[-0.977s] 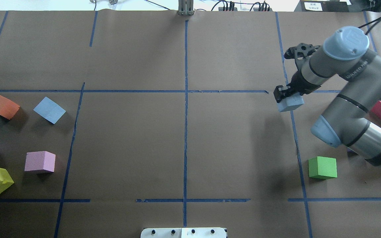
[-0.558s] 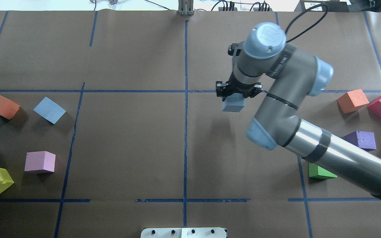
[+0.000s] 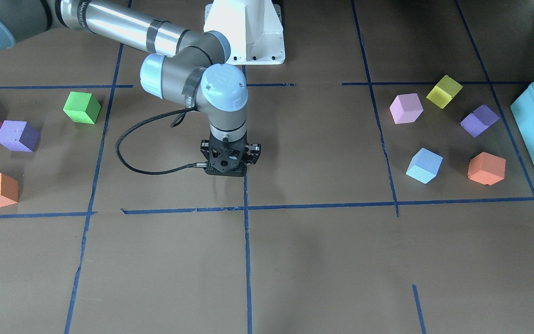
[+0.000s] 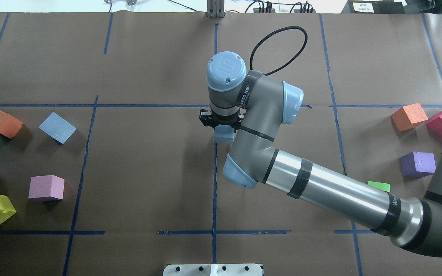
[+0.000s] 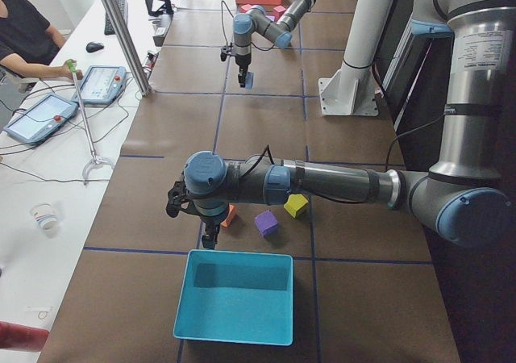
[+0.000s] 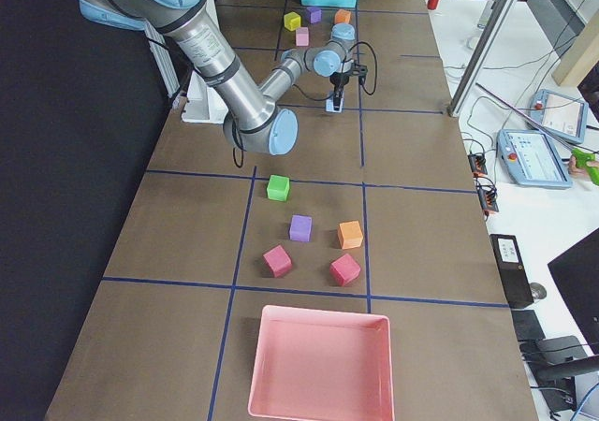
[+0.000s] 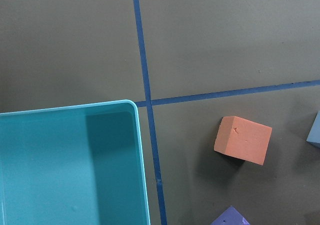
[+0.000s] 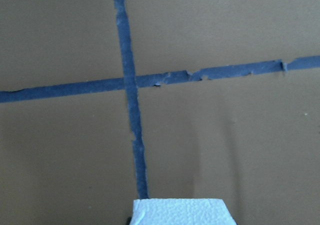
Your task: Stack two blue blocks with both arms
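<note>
A pale-blue block [image 4: 224,137] is clamped in the right gripper's [image 4: 221,124] fingers over the desk's [image 4: 148,172] tape cross [image 8: 129,80], likely as stack base; the left gripper's spread cannot be told.

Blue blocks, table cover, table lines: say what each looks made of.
The blue block in the right gripper: likely foam, matte; the wrist view shows a pebbled face. The loose blue block: same matte look, probably foam too. Table cover: seemingly brown paper, dull, wrinkled at its far edge. Lines: apparently blue tape, edges torn and frayed.
</note>
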